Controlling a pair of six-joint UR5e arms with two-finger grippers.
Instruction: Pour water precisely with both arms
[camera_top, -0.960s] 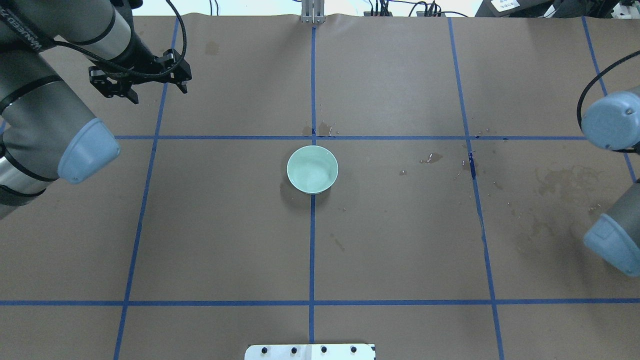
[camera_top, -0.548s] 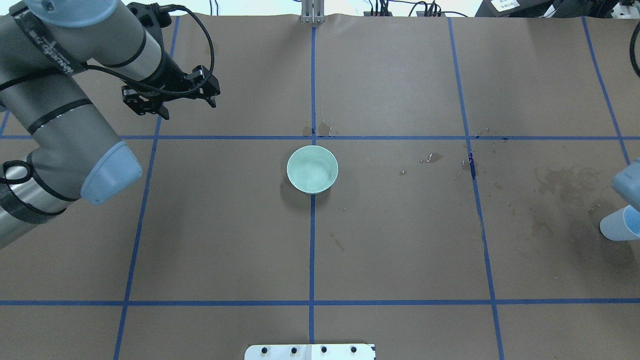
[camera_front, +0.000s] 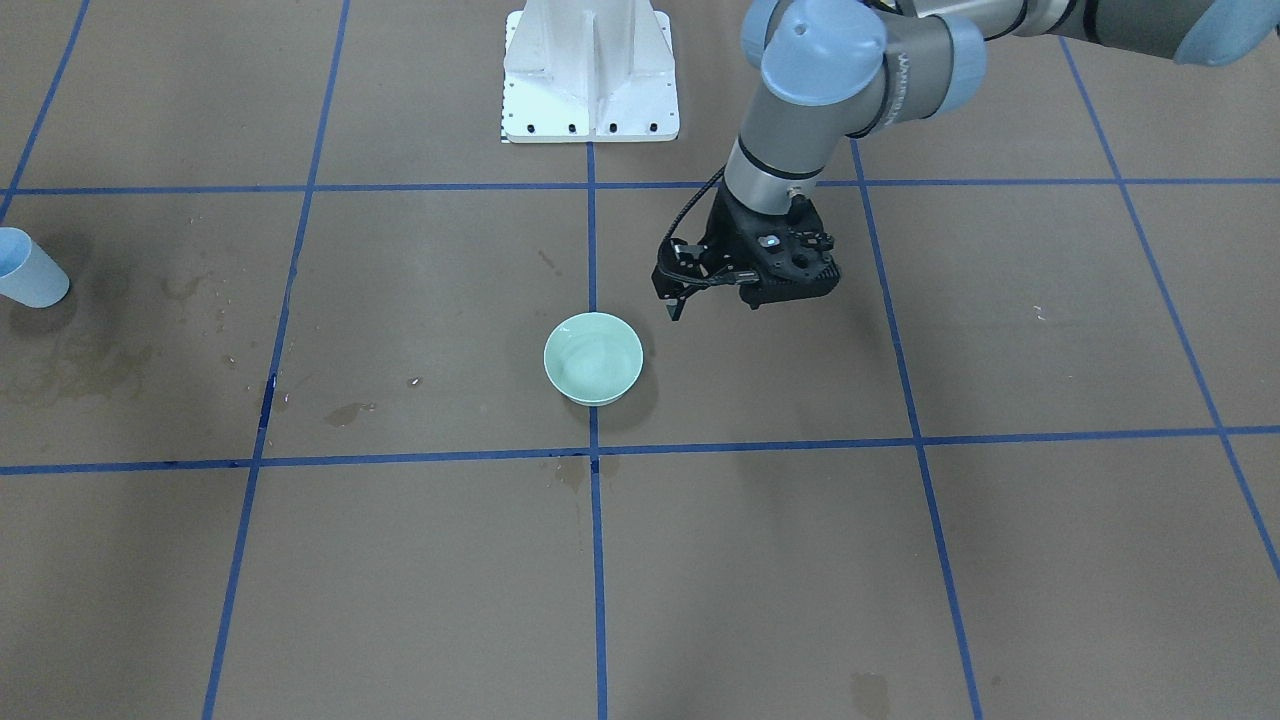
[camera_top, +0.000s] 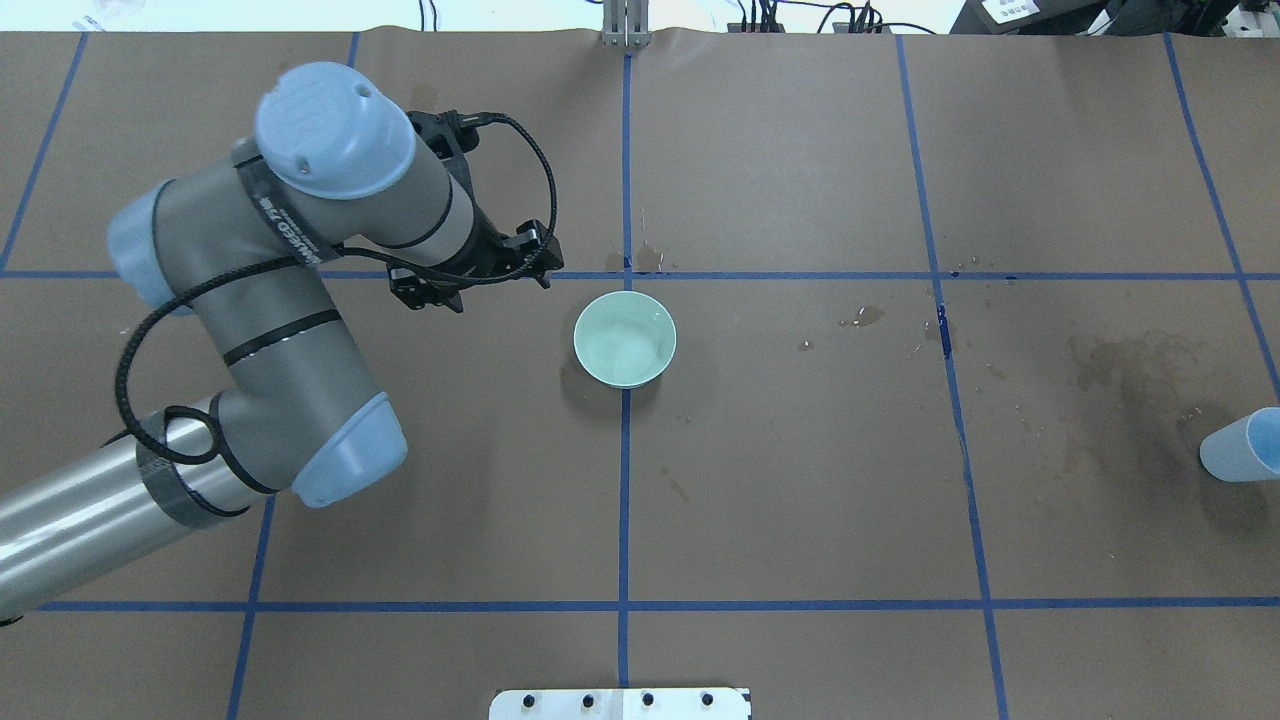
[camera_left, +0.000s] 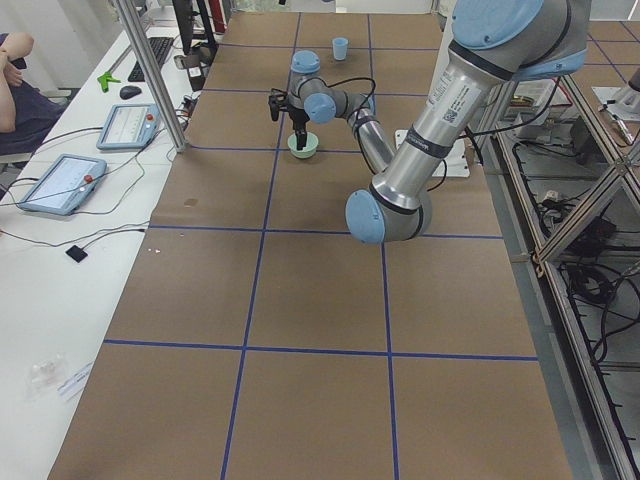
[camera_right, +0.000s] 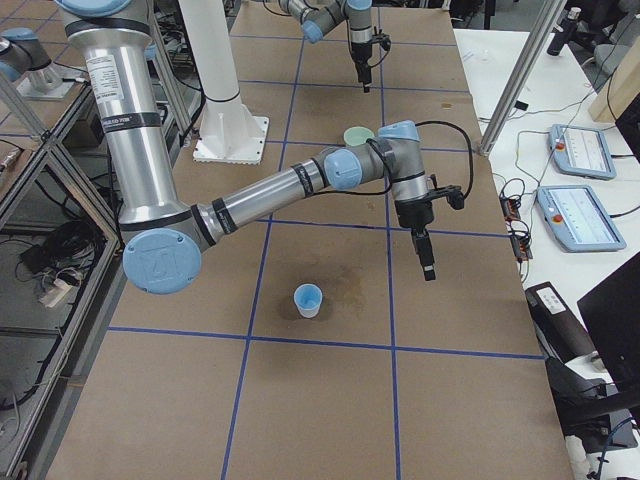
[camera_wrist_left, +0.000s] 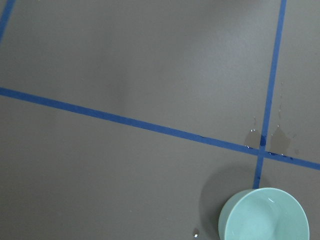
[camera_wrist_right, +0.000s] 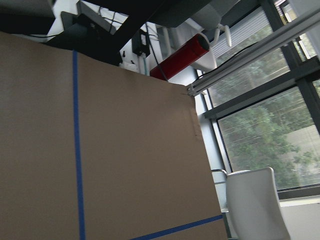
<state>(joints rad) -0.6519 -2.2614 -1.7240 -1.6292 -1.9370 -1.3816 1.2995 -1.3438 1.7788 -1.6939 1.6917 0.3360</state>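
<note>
Exterior front-facing view: the left arm (camera_front: 800, 110) extends over the brown-papered table (camera_front: 1000, 560), which is gridded with blue tape (camera_front: 920, 438). The left gripper (camera_front: 716, 302) hangs raised above the surface near the pale green bowl (camera_front: 593, 358), on the robot's left of it, its jaws spread wide with nothing between them. A pale sheen low in the bowl is the only sign of the water (camera_front: 592, 368). A pale blue cup (camera_front: 27, 268) stands at this view's left edge, well apart from the bowl and beside dark damp stains (camera_front: 70, 370). The white pedestal (camera_front: 590, 70) is at the top. Overhead exterior view: the bowl sits on the central tape line just beneath a crossing, and the cup is at the right edge. Exterior left view: the near arm's forearm runs out to the bowl. Exterior right view: the right arm (camera_right: 260, 200) holds the right gripper (camera_right: 425, 250) pointing down over the table near the upright cup; how far it is open cannot be told. Left wrist-mounted view: the bowl lies at the lower right, near a stained tape crossing. Right wrist-mounted view: brown paper, tape and windows.
</note>
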